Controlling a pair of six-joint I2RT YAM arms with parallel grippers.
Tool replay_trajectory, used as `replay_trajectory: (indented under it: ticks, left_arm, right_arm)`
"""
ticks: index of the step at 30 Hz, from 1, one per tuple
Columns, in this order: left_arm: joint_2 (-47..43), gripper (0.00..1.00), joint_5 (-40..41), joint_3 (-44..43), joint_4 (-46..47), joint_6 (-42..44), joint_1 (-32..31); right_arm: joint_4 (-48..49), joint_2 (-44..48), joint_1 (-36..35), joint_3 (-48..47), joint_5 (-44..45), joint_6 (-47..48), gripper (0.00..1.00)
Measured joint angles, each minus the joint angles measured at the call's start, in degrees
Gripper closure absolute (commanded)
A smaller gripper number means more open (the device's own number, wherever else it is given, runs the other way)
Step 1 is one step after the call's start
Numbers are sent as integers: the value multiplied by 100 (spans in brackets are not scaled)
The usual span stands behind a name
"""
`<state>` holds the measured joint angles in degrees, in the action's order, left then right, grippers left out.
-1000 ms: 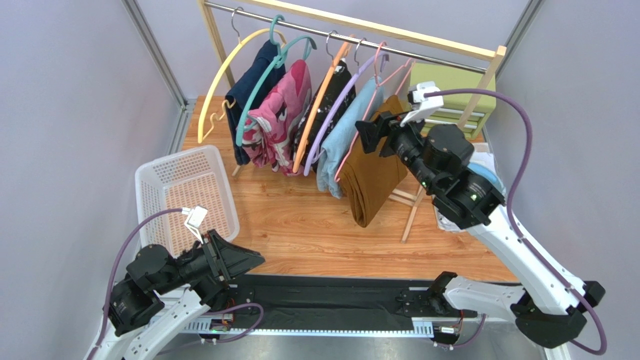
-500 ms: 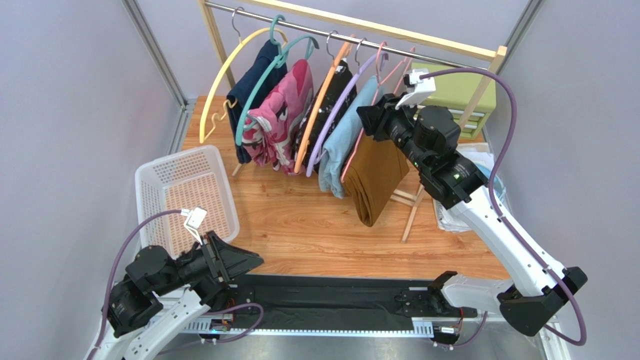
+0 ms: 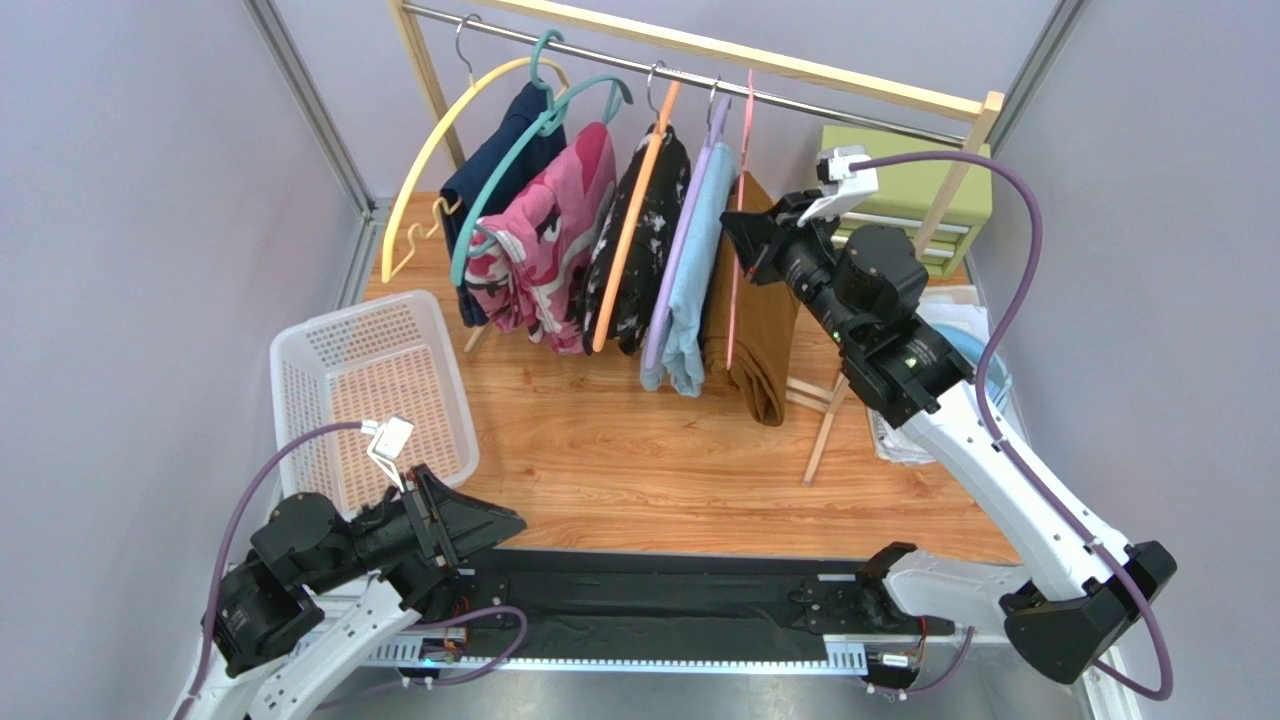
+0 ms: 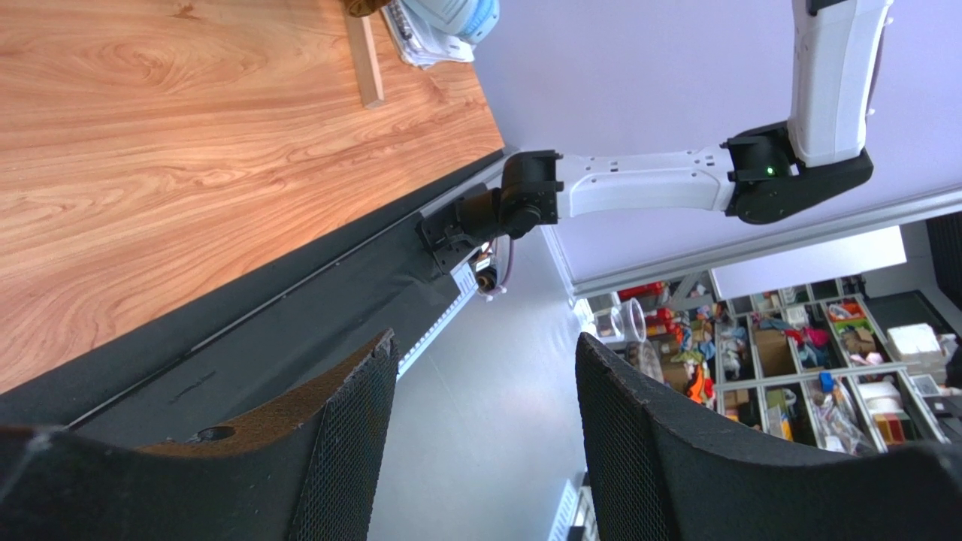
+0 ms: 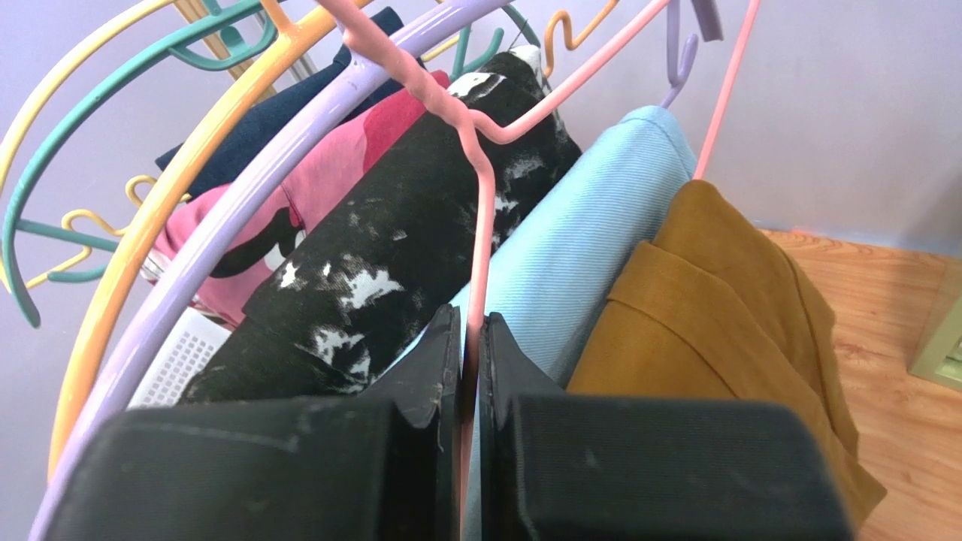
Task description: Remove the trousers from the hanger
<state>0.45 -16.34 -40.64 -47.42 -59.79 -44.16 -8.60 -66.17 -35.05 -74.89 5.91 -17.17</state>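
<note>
The right gripper (image 5: 469,338) pinches the thin wire of the hanger (image 5: 483,214), probably to steady it beneath the rail (image 3: 796,102) while the trousers (image 3: 763,323) hang folded over it near the rail's right end; the left gripper (image 4: 486,349), far below the rail, sits spread and empty.

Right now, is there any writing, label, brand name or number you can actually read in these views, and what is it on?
No text is readable in any view.
The white sticker on the black rail: too small to read.
The boxes on the shelves in the background: blurred, nothing legible.
The trousers and the hanger: no lettering or tag visible.
</note>
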Motion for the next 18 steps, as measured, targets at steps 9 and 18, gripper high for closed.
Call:
replay_trajectory:
  ticks: [9, 18]
  left_arm:
    - [-2, 34, -2, -2, -4, -2, 0]
    - [-2, 34, 7, -2, -13, -2, 0]
  right_arm:
    - [1038, 323, 0, 732, -44, 599, 100]
    - [1204, 321, 0, 750, -52, 916, 100]
